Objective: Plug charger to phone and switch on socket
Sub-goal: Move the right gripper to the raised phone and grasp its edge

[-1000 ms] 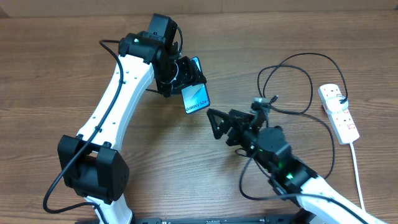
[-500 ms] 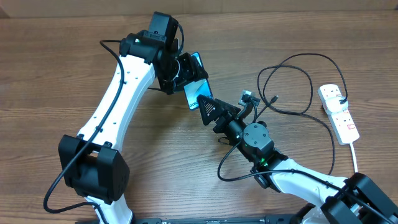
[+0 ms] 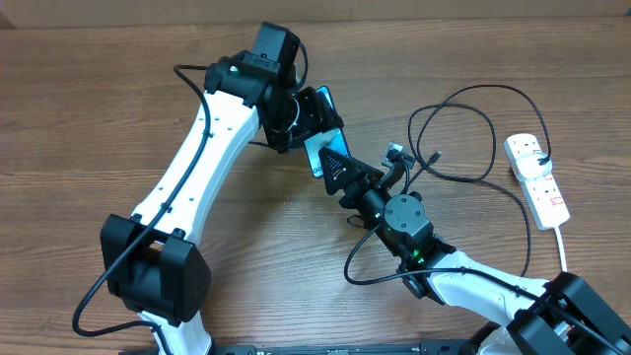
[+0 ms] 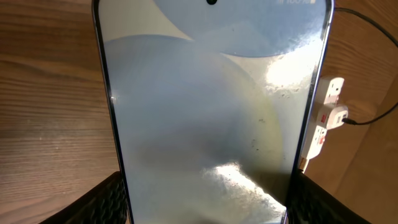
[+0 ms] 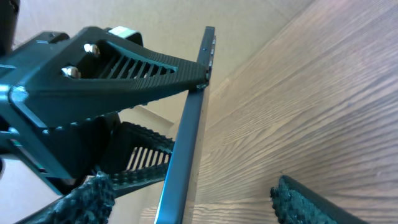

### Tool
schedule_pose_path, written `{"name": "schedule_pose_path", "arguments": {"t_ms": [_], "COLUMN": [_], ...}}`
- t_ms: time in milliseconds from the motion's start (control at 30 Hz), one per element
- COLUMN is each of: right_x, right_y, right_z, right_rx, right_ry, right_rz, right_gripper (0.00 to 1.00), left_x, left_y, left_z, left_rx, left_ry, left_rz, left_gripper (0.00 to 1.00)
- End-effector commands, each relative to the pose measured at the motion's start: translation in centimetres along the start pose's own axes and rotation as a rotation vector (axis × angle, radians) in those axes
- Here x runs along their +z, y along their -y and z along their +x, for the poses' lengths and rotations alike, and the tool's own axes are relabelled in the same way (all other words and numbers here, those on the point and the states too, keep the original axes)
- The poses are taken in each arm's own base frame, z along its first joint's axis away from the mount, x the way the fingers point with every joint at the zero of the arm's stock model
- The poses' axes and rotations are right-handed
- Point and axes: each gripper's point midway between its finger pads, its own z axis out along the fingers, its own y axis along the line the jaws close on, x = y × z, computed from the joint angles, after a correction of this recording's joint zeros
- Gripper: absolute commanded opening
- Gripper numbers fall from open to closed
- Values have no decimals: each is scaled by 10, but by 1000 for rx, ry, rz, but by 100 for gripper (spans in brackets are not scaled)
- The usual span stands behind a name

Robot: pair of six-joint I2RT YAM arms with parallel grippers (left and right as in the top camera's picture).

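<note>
Two grippers meet at the phone: the left gripper pinches it, raised off the table, while the right gripper is spread, empty, about its edge. The charger lies loose at 3 o'clock, with the socket beyond it. The likely next move is handing the phone to the right gripper.

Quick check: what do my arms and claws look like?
The left arm and right arm: white shells, black joint housings, thin black cables alongside; a small green light on the right. The left claw and right claw: black, ribbed triangular fingers with knobbly pads.
</note>
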Motion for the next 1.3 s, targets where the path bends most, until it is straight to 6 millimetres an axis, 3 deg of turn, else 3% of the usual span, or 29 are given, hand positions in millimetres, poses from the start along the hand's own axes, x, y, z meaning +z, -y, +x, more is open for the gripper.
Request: {"name": "schedule_pose_path", "arguments": {"t_ms": [0, 300, 533, 767, 1267], "right_x": [5, 5, 5, 5, 5], "right_y": [-5, -2, 1, 1, -2], "right_z": [-7, -11, -16, -15, 15], "right_rx": [3, 3, 3, 3, -3], "right_ry": [34, 55, 83, 82, -84], "right_rz": [8, 25, 42, 42, 5], "right_gripper": [78, 70, 62, 48, 22], "left_x": [-6, 4, 5, 5, 5], "left_y": [20, 40, 41, 38, 28], "left_z": [5, 27, 30, 26, 19], "left_rx": [12, 61, 66, 65, 61], "left_ry": [12, -13, -17, 3, 46], "left_rz": [39, 48, 42, 23, -31], "left_gripper": [57, 57, 57, 57, 58]}}
